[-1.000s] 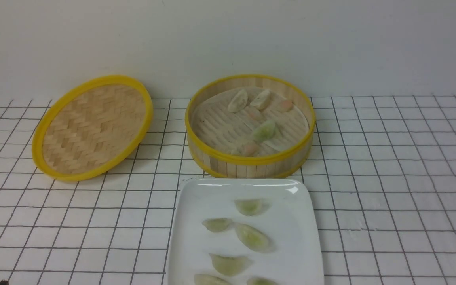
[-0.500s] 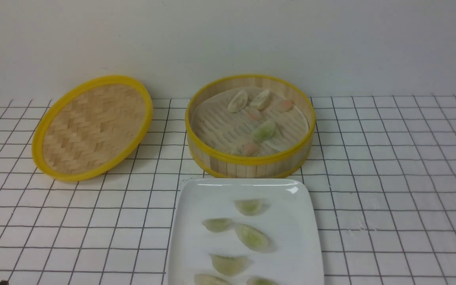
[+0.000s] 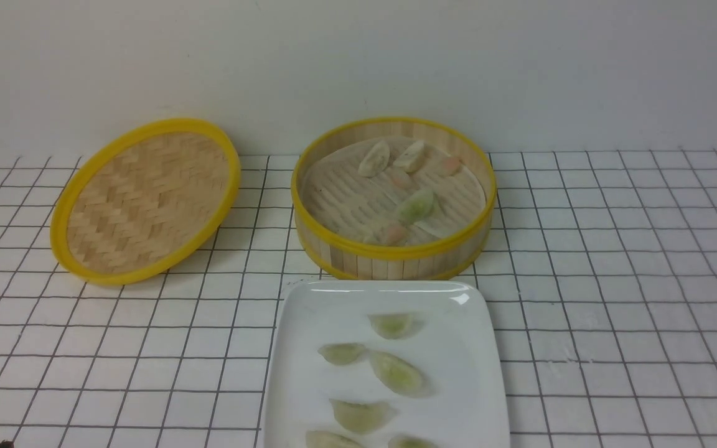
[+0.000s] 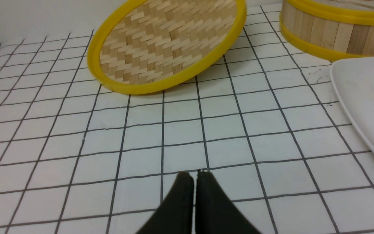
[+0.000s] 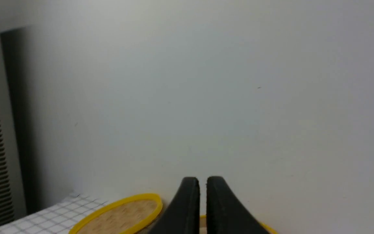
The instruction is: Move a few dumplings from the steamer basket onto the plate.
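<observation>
White grid cloth [image 3: 613, 261], plain wall [image 3: 358, 62]. Steamer basket [image 3: 394, 251] w/ one green dumpling [image 3: 416, 205]; plate [image 3: 309, 311] has six dumplings [image 3: 396, 372]. My left gripper [image 4: 194, 174] and right gripper [image 5: 203, 179]: fingers together, nothing held.

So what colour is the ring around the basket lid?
Bright yellow, around the lid and its woven tan bamboo middle. The front view shows it best.

6 green dumplings [image 3: 396, 372] lie on the white plate [image 3: 296, 330]; 1 more [image 3: 416, 205] lies inside the round bamboo steamer basket [image 3: 389, 264], just behind the plate.
</observation>
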Action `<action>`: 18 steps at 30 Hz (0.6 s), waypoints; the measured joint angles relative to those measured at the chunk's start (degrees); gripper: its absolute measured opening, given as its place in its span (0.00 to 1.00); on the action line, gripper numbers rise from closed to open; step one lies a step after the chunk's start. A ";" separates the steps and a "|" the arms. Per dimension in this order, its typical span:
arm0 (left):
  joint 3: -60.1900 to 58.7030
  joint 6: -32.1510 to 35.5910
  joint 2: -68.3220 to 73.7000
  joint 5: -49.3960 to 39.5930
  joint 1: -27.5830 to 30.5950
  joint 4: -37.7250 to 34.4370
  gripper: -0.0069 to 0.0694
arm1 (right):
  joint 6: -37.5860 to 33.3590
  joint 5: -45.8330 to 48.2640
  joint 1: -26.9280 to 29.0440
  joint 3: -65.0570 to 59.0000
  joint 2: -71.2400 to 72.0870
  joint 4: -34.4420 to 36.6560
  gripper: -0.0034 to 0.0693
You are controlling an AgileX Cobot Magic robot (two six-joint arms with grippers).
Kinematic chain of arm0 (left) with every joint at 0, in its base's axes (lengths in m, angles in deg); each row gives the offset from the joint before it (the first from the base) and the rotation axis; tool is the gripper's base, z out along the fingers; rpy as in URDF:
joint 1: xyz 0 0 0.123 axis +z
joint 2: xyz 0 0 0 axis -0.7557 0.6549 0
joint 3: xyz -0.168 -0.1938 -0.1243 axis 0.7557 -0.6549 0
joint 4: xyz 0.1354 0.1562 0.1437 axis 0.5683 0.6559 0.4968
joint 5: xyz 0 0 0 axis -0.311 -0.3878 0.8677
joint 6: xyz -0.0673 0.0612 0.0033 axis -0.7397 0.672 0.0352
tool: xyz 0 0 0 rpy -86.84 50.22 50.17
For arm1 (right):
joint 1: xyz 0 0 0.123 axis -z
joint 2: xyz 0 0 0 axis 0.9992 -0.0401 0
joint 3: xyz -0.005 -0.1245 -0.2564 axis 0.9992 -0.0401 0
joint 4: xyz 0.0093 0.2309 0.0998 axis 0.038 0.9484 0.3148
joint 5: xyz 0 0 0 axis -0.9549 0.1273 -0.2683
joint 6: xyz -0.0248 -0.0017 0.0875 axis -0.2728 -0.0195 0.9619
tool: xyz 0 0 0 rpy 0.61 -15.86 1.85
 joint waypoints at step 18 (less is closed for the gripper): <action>0.00 0.00 0.00 -0.12 0.00 0.00 0.08 | -13.91 3.23 17.56 -6.34 0.00 18.52 0.08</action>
